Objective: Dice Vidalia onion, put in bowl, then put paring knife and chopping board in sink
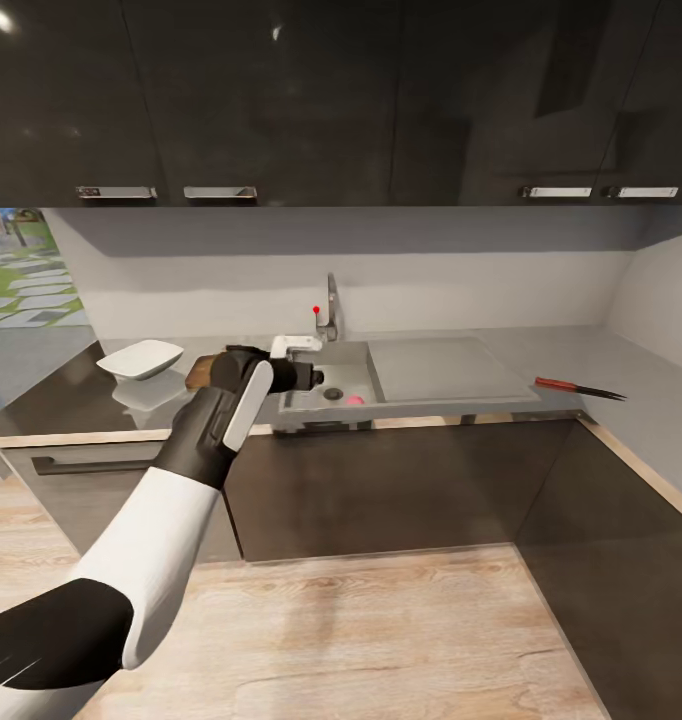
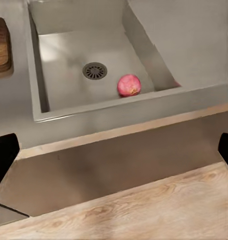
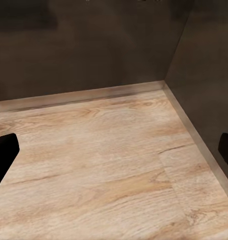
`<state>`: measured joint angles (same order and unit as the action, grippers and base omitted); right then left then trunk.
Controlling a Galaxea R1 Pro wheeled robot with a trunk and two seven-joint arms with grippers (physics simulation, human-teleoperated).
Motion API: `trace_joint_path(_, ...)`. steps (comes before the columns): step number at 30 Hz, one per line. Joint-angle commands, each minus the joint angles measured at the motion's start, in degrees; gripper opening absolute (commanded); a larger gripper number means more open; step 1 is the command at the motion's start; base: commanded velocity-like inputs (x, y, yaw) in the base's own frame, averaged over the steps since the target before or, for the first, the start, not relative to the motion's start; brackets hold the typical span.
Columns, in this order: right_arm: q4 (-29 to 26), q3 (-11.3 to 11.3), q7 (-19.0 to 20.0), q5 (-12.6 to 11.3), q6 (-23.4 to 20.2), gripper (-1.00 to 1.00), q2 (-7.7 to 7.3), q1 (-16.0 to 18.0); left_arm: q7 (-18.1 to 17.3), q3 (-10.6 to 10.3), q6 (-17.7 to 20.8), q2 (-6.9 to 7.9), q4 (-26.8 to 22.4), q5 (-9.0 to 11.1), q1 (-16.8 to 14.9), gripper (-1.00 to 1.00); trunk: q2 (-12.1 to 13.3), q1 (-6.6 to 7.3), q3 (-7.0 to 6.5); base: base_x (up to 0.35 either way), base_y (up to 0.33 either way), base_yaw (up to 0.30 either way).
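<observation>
Grey glossy countertop (image 1: 71,385) runs beneath dark wall cabinets (image 1: 281,100), and at its left end sits the white squarish bowl (image 1: 141,358). Just right of the bowl, a sliver of the dark brown wooden chopping board (image 1: 197,373) shows behind the robot's left arm; the left wrist view catches its rounded corner beside the basin. The left gripper (image 1: 306,377) is held out at the front edge of the rectangular stainless-steel sink (image 1: 353,356). In the left wrist view its 2 dark fingertips (image 2: 4,152) stand at opposite edges of the picture, so the jaws are spread wide with nothing between them. The pink-red round Vidalia onion (image 2: 129,85) lies on the basin floor near the front wall, just beside the round drain (image 2: 95,70). A chrome faucet with a red dot (image 1: 329,308) rises behind the basin, and the flat drainboard (image 1: 436,365) extends to its right. Well apart, further right on the counter, lies the red-handled paring knife (image 1: 579,388), its dark blade pointing right. The right gripper's fingertips (image 3: 5,150) are likewise far apart and empty, above light wooden floor (image 3: 103,170)
</observation>
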<state>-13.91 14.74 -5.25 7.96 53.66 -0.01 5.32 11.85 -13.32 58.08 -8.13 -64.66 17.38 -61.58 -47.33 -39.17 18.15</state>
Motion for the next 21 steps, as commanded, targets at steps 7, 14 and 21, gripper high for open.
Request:
trace_joint_path(7,0.05,0.02,-0.55,0.59,0.13,1.00,0.01,0.04,0.59,-4.11,0.19,0.92,-1.81,0.55,0.05,1.00,-0.05,-0.01,0.08,0.048,-0.008,0.000)
trace_joint_path(14,0.08,-0.05,-0.55,0.65,0.13,1.00,0.01,0.04,0.54,-4.15,0.05,0.86,2.66,0.55,0.06,1.00,-0.05,-0.01,0.08,0.252,-0.087,0.000)
trace_joint_path(21,0.11,0.02,-0.55,0.65,0.13,1.00,0.01,0.04,0.54,-4.16,-0.13,0.84,6.47,0.55,0.06,1.00,-0.05,-0.01,0.08,0.299,-0.113,0.000)
